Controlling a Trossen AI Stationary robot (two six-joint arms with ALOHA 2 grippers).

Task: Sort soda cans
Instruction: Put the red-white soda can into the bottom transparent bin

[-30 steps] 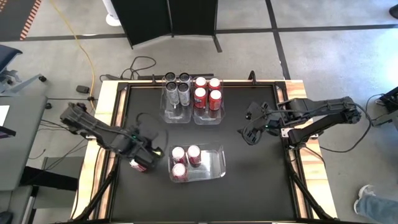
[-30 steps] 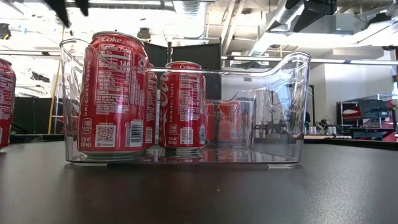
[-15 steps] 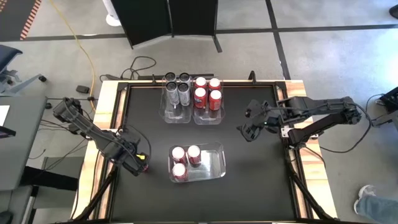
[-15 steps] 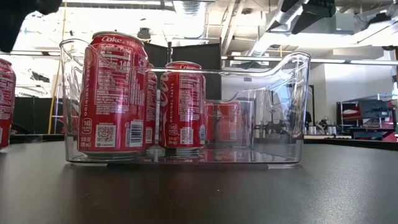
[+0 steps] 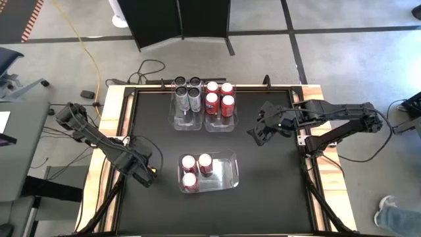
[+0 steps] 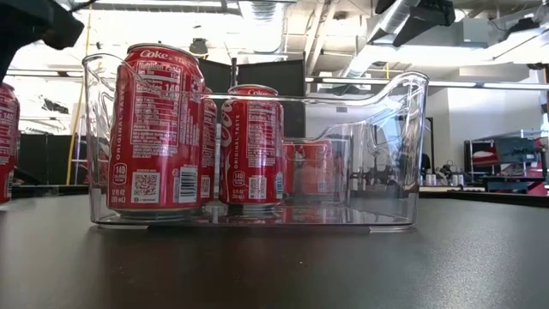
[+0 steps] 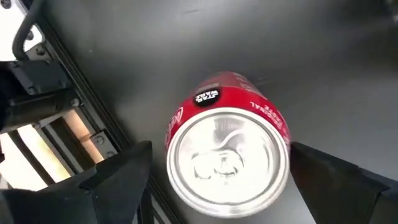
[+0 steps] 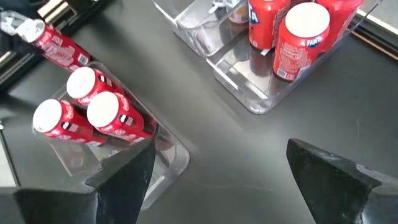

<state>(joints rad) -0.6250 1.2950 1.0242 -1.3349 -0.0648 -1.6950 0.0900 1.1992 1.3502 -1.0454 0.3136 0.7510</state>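
Note:
One red soda can [image 7: 227, 149] stands upright on the black table near its left edge. My left gripper [image 7: 227, 190] points down over it, open, with one finger on either side of the can's silver top and a gap at each side. In the high view this gripper [image 5: 142, 168] hides the can. The can's edge [image 6: 5, 142] shows at the far left of the low view. My right gripper [image 5: 260, 133] hangs open over the table's right half, holding nothing. Three red cans stand in the near clear bin [image 5: 227, 172].
Two clear bins stand side by side at the far edge. One [image 5: 186, 120] holds silver-grey cans and the other [image 5: 220, 125] holds red cans. The table's wooden left rim [image 5: 112, 141] runs close beside my left gripper. Bare black tabletop lies between the bins and at the right.
My left gripper has come down over the loose red can and has turned about its own axis, staying open. The can has stayed where it was. In the high view the gripper now covers it.

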